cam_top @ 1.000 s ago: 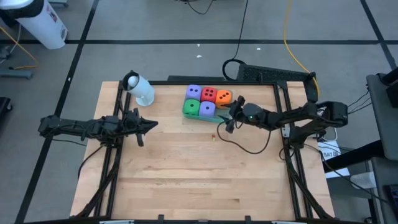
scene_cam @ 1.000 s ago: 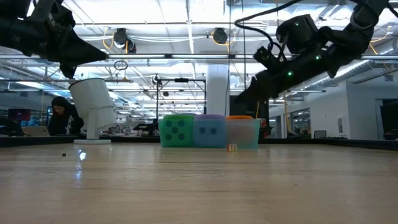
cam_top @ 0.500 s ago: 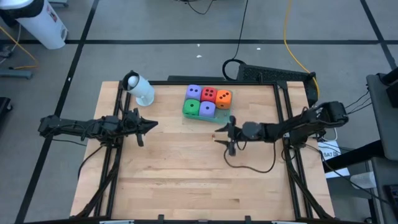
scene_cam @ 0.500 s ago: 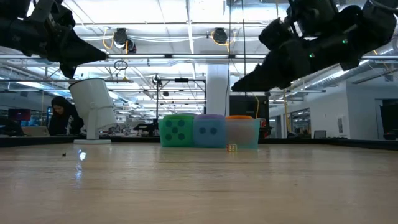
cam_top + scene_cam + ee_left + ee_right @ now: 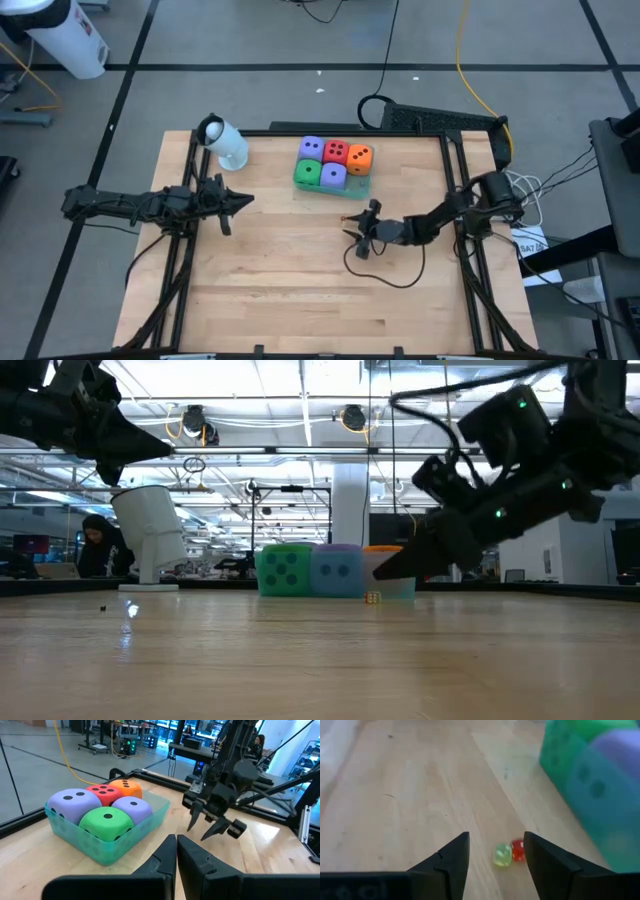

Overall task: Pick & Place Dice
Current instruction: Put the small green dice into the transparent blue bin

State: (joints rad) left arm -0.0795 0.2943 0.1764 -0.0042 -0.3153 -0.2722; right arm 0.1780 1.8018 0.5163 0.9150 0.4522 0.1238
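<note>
Five soft dice sit packed in a translucent green tray [image 5: 356,188] near the table's far edge: purple [image 5: 312,148], red [image 5: 336,151], orange [image 5: 360,156], green [image 5: 308,173] and purple [image 5: 333,176]. My right gripper [image 5: 356,228] hangs open just above the table on the near side of the tray [image 5: 560,765]. Between its fingers the right wrist view shows two tiny translucent dice lying on the wood, one yellow-green [image 5: 502,854] and one red [image 5: 518,850]. My left gripper [image 5: 248,200] is shut and waits above the table left of the tray [image 5: 107,852].
A white cup-like container [image 5: 225,140] lies on the table's far left part, also in the low view [image 5: 150,540]. A dark cable [image 5: 385,280] loops through the air beside the right arm. Bare wood spreads toward the near edge. A person sits far behind the table [image 5: 98,540].
My right gripper has drawn back from the tray's right near corner toward the table's near edge and come down close to the wood, staying open. Its arm has moved toward the near edge. The dice and tray have not moved.
</note>
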